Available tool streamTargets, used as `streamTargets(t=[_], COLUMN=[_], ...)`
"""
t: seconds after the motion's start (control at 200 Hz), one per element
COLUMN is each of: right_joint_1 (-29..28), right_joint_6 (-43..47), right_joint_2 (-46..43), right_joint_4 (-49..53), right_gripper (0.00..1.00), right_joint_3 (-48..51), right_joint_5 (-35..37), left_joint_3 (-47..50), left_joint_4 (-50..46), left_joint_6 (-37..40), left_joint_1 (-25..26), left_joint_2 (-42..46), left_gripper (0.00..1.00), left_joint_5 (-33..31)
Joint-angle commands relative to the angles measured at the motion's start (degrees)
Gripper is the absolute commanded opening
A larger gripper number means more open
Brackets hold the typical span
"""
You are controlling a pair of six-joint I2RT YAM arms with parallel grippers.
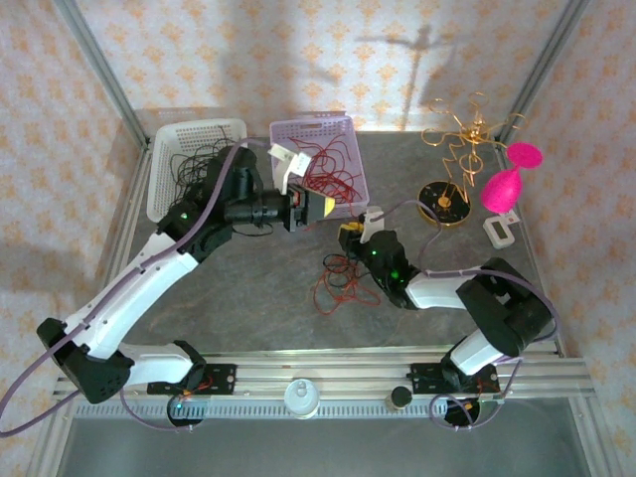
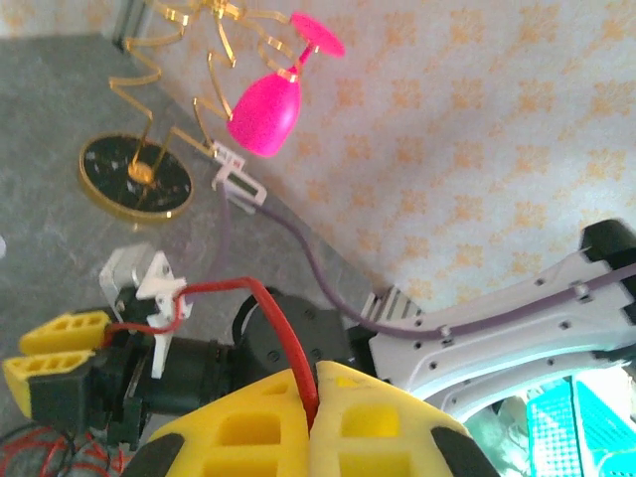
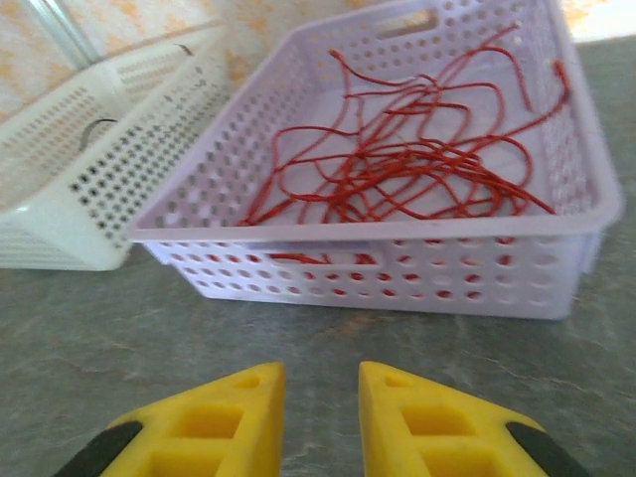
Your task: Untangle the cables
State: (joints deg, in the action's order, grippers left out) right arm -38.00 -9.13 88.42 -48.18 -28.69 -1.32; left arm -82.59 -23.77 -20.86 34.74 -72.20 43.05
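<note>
Left jaws: the left gripper [image 2: 310,386] is clenching a red cable [image 2: 224,286], which is arching away toward the other arm's yellow fingers.
Right jaws: the right gripper [image 3: 321,388] is standing slightly parted, gripping nothing, over the table [image 3: 119,328].
Ahead of it: a lilac basket [image 3: 378,268] is holding loose red cables [image 3: 417,164]; a white basket [image 3: 89,189] is sitting just beside it.
Tangle: red and black cables [image 1: 343,283] are lying on the table near the right gripper.
Far right: a gold wire ornament [image 1: 462,149] and a pink glass [image 1: 502,189] are standing well apart from the tangle.
</note>
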Motion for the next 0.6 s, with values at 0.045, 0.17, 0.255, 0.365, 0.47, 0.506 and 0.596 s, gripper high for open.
streamTargets(t=[0.045,0.17,0.255,0.365,0.47,0.506,0.596], right_joint_1=[3.8,5.5,5.6,5.9,6.3,6.6,7.4], right_joint_6=[-6.7,-10.4,-11.0,-11.1,-11.7,-12.0,-12.9], right_joint_2=[2.8,4.7,5.6,6.4,6.4,6.4,6.5], right_joint_4=[5.3,6.4,5.6,6.3,6.3,6.2,5.9], right_gripper=[0.24,0.16,0.13,0.11,0.12,0.12,0.12], right_joint_3=[-0.6,-1.1,-1.2,-1.9,-1.7,-1.6,-1.2], right_joint_5=[2.1,1.2,0.4,0.1,-0.1,-0.2,-0.7], left_joint_3=[-8.4,-12.7,-14.6,-16.9,-21.2,-22.3,-23.9], left_joint_4=[-7.2,-10.9,-13.0,-14.2,-15.8,-16.0,-15.9], left_joint_6=[4.9,6.5,7.2,7.7,8.4,8.5,8.7], left_joint_1=[-0.2,-0.2,-0.2,-0.3,-0.4,-0.5,-0.5], left_joint_2=[-0.8,-1.1,-1.7,-1.7,-2.0,-2.0,-1.8], left_gripper=[0.0,0.0,0.0,0.0,0.0,0.0,0.0], left_joint_5=[-3.1,-5.7,-7.1,-9.8,-13.0,-13.6,-14.9])
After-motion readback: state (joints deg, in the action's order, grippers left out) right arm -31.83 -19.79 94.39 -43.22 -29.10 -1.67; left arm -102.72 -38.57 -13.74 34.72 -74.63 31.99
